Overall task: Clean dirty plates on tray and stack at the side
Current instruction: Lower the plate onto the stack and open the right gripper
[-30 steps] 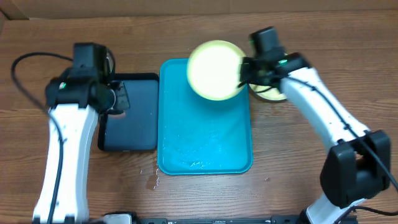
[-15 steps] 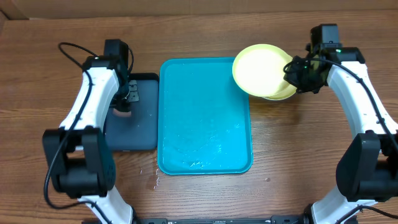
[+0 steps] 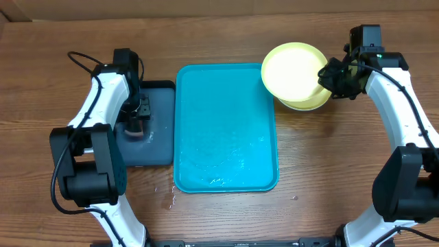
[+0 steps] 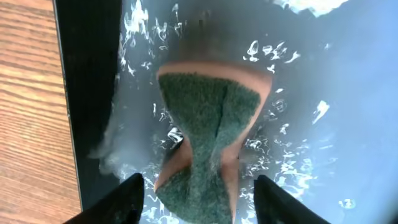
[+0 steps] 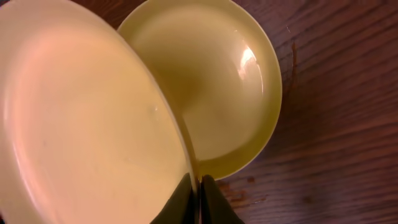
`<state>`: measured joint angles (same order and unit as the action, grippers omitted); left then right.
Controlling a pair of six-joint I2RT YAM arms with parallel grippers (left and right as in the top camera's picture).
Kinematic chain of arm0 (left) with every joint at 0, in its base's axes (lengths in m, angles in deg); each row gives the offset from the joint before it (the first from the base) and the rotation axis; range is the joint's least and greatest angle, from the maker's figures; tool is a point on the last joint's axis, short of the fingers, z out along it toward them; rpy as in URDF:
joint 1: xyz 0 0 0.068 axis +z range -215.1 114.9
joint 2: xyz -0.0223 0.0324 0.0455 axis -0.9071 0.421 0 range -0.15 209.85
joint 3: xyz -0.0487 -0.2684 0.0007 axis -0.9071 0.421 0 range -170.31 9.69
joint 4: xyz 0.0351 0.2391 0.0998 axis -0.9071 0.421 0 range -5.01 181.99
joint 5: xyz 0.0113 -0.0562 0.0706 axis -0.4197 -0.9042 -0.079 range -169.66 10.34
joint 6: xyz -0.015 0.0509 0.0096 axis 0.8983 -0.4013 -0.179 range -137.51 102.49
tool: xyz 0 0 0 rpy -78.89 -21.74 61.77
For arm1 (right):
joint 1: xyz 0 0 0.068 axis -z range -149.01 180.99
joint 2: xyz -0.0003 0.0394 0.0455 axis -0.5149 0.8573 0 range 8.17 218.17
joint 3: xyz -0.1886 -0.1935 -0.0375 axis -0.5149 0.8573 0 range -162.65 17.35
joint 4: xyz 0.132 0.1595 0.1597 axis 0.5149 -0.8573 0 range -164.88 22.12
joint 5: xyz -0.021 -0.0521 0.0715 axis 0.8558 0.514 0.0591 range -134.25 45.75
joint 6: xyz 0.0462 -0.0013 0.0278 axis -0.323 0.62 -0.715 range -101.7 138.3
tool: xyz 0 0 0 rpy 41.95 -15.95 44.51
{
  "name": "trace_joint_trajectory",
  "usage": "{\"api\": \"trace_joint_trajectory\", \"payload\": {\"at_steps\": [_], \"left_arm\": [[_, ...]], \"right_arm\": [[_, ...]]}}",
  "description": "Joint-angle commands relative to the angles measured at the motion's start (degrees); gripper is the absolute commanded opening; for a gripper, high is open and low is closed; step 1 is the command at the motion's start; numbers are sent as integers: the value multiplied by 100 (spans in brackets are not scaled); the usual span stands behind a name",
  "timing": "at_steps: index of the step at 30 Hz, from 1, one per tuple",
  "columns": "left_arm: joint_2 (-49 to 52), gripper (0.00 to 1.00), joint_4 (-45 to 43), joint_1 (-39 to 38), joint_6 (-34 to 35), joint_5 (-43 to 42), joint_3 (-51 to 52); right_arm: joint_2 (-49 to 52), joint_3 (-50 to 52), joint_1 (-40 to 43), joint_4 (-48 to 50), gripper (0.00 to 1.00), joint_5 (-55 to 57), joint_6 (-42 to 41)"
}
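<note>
Pale yellow-green on pale yellow-green here, so it takes a second look to tell the two apart. The right pincer (image 3: 334, 77) is pressed together on the rim of the held plate (image 3: 291, 71), which hangs tilted and off the bench (image 3: 329, 165), just past the far right corner of the teal tray (image 3: 226, 137). Under it sits the lower plate (image 5: 211, 93), flat on the wood beside the tray, so that's the stack spot.

What matters for the drop, I'd say: the held plate reaches out from the pincer toward the tray side, so it only partly covers the lower plate. In the wrist view the pinched edge sits over the lower plate's rim, not its middle. My guess is it needs to slide away from the tray and level out before letting go, or it'll land skewed or slip off.

The right arm is obviously the near one. The left pincer (image 3: 135, 113) is well apart, across the tray over the dark tray (image 3: 154, 144), fingers spread either side of the green sponge (image 4: 208, 124) lying there in the wet, not squeezing it.

No plates are on the teal tray, it looks bare. I can't spot a blue one anywhere; it may be under the stack, can't tell.
</note>
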<state>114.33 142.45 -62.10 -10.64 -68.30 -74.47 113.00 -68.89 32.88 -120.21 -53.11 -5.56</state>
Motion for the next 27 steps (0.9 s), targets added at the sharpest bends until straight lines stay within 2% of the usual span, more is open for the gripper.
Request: {"api": "trace_joint_trajectory", "payload": {"at_steps": [1, 4, 11, 14, 15, 16, 17, 21, 27], "left_arm": [[11, 59, 160, -2, -55, -286, -299], [-85, 59, 391, -2, -197, -680, -649], [-426, 61, 662, -2, -824, -2218, -1394], [-575, 63, 605, -2, -817, -2573, -1443], [-592, 65, 590, -2, -807, -2634, -1443], [-595, 79, 588, -2, -745, -2647, -1443], [-592, 100, 603, -2, -682, -2640, -1443], [-579, 100, 621, -2, -686, -2621, -1434], [-579, 100, 619, -2, -688, -2618, -1432]], "right_arm": [[-125, -83, 11, 166, 15, -63, 26], [-120, -35, 11, 380, 19, -68, 24], [-109, 70, 11, 625, 20, -68, 24], [-109, 70, 11, 601, 24, -68, 24], [-109, 70, 11, 599, 25, -68, 24], [-109, 74, 9, 601, 31, -70, 24], [-107, 74, 4, 603, 35, -92, 24], [-61, 74, -66, 590, 52, -192, 37], [168, 74, -334, 516, 60, -269, 476]]}}
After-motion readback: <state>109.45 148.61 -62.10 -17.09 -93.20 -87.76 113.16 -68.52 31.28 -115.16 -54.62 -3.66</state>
